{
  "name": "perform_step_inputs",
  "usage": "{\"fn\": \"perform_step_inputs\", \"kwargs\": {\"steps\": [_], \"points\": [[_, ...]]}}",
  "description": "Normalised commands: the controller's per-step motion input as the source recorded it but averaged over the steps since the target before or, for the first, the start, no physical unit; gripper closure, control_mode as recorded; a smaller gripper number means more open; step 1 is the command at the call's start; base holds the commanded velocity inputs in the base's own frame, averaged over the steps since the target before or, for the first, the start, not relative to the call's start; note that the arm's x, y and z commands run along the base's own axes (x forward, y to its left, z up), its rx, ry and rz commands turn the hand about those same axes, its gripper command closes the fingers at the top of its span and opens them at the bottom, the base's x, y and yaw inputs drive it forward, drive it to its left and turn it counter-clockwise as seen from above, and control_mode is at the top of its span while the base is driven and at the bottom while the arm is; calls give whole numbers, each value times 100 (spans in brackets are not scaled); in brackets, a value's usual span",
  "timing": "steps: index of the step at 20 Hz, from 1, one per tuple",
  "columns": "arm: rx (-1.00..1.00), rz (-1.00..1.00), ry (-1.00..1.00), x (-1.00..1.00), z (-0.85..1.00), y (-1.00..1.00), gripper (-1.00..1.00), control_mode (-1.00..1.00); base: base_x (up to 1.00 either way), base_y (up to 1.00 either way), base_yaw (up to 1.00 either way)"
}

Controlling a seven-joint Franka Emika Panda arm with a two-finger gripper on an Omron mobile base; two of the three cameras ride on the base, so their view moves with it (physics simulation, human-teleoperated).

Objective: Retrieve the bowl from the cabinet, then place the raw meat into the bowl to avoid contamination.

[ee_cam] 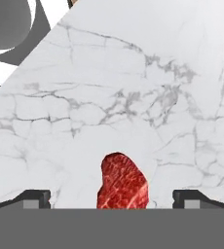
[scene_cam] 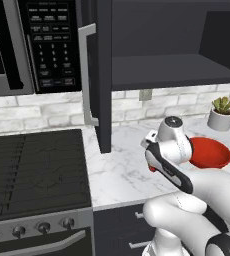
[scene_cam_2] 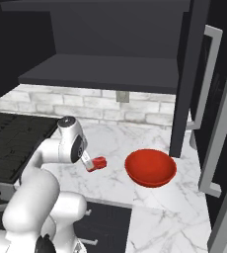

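Lying on marble counter (ee_cam: 133, 73): marbled red raw meat (ee_cam: 122, 184); jaws wide open, empty.

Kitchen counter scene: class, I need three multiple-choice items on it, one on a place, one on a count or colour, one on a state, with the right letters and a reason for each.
1. Where is the bowl?
A. on the cabinet shelf
B. on the marble counter
C. on the stove

2. What colour is the plant pot by the wall?
A. white
B. black
C. red

3. How does the tool stand over the raw meat?
A. shut on the meat
B. open, holding nothing
C. shut on the bowl

Key:
1 B: the bowl sits on the counter, below the open cabinet.
2 A: the plant pot is white, with a green plant in it.
3 B: in the hand view the tool has its fingertips spread wide, and the raw meat lies on the marble between them, untouched.
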Motion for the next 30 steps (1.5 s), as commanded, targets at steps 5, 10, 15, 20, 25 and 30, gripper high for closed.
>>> {"fn": "perform_step_inputs", "kwargs": {"steps": [5, 10, 15, 20, 25, 30], "points": [[-1, 7, 2, 18, -27, 10, -100, -100, 0, 0, 0], [-1, 10, 4, 10, -29, 0, -100, -100, 0, 0, 0], [-1, 10, 3, 11, -28, 0, -100, -100, 0, 0, 0], [-3, 5, 2, 19, -27, -4, -100, -100, 0, 0, 0], [-3, 0, 6, 19, -28, -18, -100, -100, 0, 0, 0], [-3, 0, 4, 20, -22, -15, -100, -100, 0, 0, 0]]}}
